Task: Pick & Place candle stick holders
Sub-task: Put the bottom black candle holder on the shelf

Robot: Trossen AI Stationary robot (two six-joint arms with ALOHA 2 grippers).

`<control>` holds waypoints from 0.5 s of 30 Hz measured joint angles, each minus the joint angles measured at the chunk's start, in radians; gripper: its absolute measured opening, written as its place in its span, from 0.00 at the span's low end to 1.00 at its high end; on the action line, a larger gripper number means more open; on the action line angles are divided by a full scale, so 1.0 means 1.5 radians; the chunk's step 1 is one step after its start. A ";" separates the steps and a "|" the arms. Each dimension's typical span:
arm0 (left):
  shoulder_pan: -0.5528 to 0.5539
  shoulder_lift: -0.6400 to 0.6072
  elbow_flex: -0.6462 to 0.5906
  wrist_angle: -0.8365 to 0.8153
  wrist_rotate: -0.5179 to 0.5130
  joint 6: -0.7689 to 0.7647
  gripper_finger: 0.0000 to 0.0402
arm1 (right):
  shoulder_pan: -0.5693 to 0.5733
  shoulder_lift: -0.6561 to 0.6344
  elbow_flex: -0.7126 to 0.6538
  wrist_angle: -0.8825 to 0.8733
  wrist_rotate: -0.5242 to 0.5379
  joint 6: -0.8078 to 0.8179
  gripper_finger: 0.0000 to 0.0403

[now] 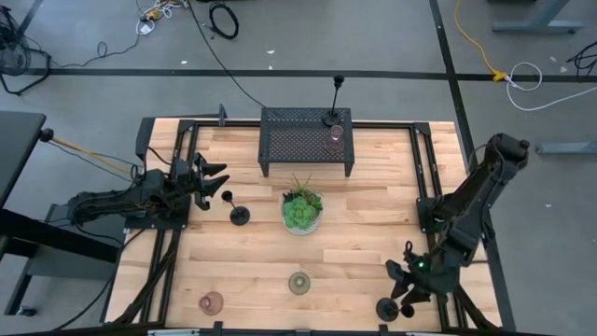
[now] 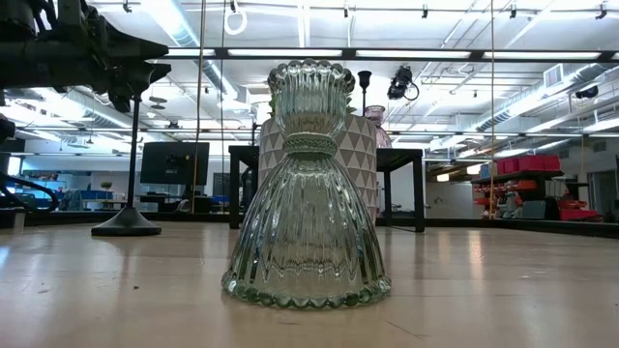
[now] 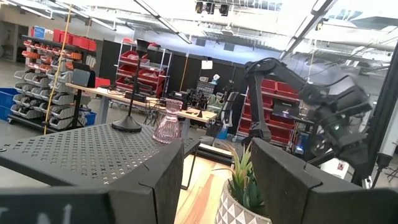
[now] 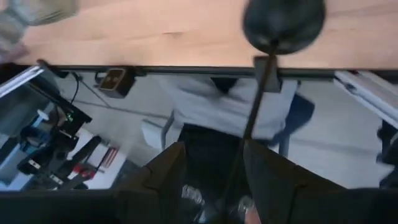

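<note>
In the low view much is hidden by the greenish cup [image 2: 307,184], which fills the centre of the frame. Only a patterned edge of the plant pot [image 2: 364,155] is seen behind it. In the right wrist view the lower-right holder [image 4: 283,22] is blurred. Its stem is seen running from the round base at the top of the frame down between the two dark fingers [image 4: 168,180]. The fingers are spread wider than the stem, and no pinch can be made out.

In the high view the right gripper [image 1: 408,280] is seen at lower right, just beside the lower-right holder [image 1: 385,308]. Whether that holder stands straight or leans cannot be told.

The left gripper [image 1: 216,179] is held at centre left with its jaws spread and nothing between them. It is near the top of the left holder [image 1: 240,217] but apart from it. That holder stands upright, long axis vertical, base on the table [image 1: 364,243].

The rack holder [image 1: 333,118] stands upright on the black mesh rack [image 1: 289,140] at upper centre, with the rack pink cup [image 1: 336,138] just beside it.

The greenish cup [image 1: 299,282] is seen at lower centre and the front pink cup [image 1: 212,301] at lower left, both standing on the table.
</note>
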 joint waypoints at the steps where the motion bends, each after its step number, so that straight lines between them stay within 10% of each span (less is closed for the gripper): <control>1: 0.000 0.000 0.000 0.000 0.000 0.000 0.47 | -0.003 -0.008 -0.022 0.030 -0.009 0.009 0.41; 15: 0.000 0.000 0.000 0.000 0.000 0.000 0.47 | -0.018 -0.025 -0.114 0.189 -0.082 0.045 0.41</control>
